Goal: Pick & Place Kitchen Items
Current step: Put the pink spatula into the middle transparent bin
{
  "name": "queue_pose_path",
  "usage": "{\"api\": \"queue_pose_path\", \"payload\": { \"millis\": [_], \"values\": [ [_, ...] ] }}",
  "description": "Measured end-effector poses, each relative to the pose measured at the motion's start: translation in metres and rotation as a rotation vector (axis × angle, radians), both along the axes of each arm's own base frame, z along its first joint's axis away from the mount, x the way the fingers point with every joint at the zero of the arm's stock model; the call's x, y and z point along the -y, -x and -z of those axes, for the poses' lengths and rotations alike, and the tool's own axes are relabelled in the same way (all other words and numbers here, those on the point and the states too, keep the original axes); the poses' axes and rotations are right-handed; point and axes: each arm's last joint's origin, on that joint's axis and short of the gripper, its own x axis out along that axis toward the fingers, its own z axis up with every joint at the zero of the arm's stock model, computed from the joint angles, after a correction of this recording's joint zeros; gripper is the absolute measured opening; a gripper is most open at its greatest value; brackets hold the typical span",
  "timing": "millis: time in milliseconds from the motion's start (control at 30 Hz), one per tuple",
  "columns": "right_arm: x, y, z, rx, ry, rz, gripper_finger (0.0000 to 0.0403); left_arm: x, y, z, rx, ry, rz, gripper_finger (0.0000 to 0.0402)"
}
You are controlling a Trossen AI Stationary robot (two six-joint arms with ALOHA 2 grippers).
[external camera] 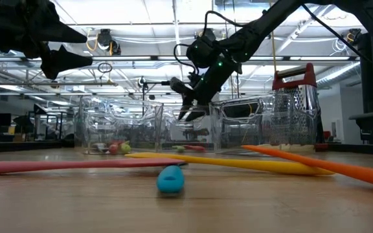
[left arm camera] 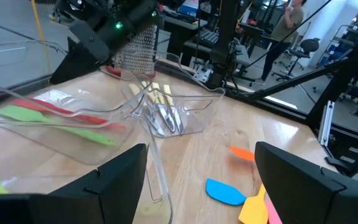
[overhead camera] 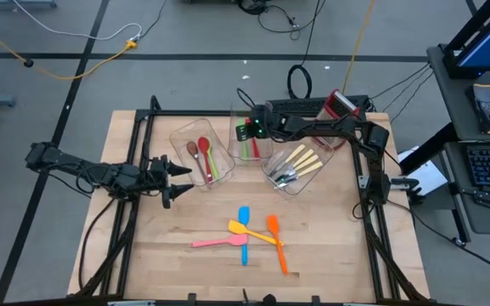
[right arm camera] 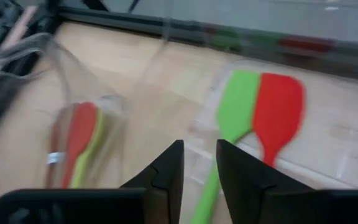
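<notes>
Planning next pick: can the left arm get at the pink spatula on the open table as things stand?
Probably yes. The left gripper hangs open above the table's left side, and the pink spatula lies on bare wood with nothing between them. Its blade end touches the yellow spatula, so the handle end looks easier.

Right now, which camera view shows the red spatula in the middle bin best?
The right wrist view: the red spatula shows clearly there, blade beside the green spatula. The high view shows only a red sliver; the left wrist view a streak through plastic; the low view barely anything.
</notes>
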Motion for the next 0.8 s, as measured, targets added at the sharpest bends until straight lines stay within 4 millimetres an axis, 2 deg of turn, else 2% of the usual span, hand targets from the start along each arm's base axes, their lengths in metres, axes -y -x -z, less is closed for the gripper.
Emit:
{"api": "queue_pose_path", "payload": {
  "millis": [133, 333, 533, 800],
  "values": [
    [-0.007, 0.0, -0.015, 0.032, 0.026, -0.022, 0.0062, 0.0, 0.0, 0.0, 0.0, 0.0, 0.0, 0.0306],
    [-0.022, 0.002, -0.04, 0.049, 0.11, -0.104, 0.0007, 0.0, 0.0, 0.0, 0.0, 0.002, -0.001, 0.0306],
    [-0.04, 0.005, -0.066, 0.063, 0.203, -0.2, 0.0003, 0.0, 0.0, 0.0, 0.001, 0.007, 0.001, 0.0306],
    [-0.078, 0.019, -0.109, 0.099, 0.379, -0.367, 0.0001, 0.001, 0.0, -0.001, 0.013, 0.045, 0.021, 0.0306]
  ]
}}
